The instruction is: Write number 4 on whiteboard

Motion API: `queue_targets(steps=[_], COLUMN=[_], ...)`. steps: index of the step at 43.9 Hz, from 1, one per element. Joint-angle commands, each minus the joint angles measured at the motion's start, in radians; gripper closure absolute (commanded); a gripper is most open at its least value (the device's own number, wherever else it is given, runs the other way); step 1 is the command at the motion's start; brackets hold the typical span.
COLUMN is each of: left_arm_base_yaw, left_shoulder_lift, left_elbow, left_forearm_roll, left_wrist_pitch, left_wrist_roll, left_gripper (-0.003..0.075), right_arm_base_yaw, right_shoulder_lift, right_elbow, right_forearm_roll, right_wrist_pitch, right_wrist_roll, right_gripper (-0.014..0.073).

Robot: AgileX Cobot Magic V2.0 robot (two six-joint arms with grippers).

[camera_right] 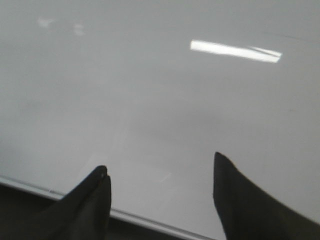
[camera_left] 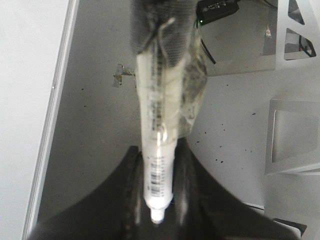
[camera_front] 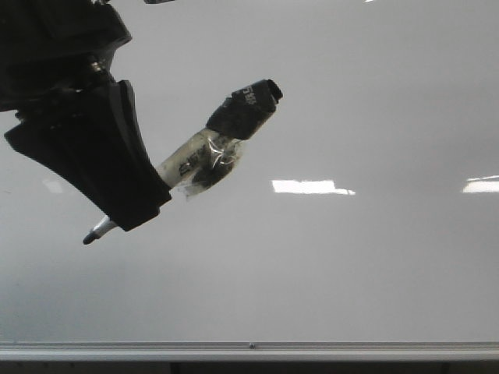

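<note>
The whiteboard fills the front view, glossy grey-white. No number 4 is in view on it. My left gripper is at the left, shut on a marker with a pale barrel wrapped in clear tape. The marker's black end points up and right, and its small tip sticks out low on the left. The left wrist view shows the marker clamped between the dark fingers of my left gripper. My right gripper hangs open and empty over the whiteboard, close to its edge.
An aluminium rail runs along the board's lower edge. Bright rectangular light reflections lie on the board. The left wrist view shows a speckled grey surface, white metal frame parts and a black device.
</note>
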Motion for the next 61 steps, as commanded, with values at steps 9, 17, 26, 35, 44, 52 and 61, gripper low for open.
queue_targets(steps=[9,17,26,35,44,52,61], left_arm_base_yaw=[-0.008,-0.008,-0.008,-0.008,-0.008,-0.008,-0.008], left_shoulder_lift=[-0.041,-0.041,-0.041,-0.041,-0.041,-0.041,-0.041], left_elbow=[-0.031,-0.031,-0.031,-0.031,-0.031,-0.031,-0.031], left_forearm_roll=[-0.049,-0.049,-0.049,-0.049,-0.049,-0.049,-0.052], left_wrist_pitch=[0.008,0.008,0.008,0.008,0.008,0.008,0.006], left_wrist_roll=[0.003,0.003,0.003,0.003,0.003,0.003,0.003], left_gripper=[0.0741,0.0741,0.0741,0.0741,0.0741,0.0741,0.0741], right_arm_base_yaw=[0.168,0.209,0.211,0.215,0.279,0.294,0.294], right_shoulder_lift=[0.381,0.607,0.802,0.948,1.031,1.065,1.071], right_elbow=[-0.241,-0.341,-0.449,-0.526,-0.554,-0.554,-0.554], right_forearm_roll=[0.37,0.568,0.711,0.786,0.793,0.793,0.796], right_wrist_pitch=[0.171,0.247,0.364,0.413,0.435,0.437,0.441], right_wrist_roll=[-0.413,-0.607,-0.758,-0.858,-0.861,-0.86,-0.86], right_gripper=[0.012,0.0069,-0.0017,-0.0017,-0.0017,0.0019,0.0263])
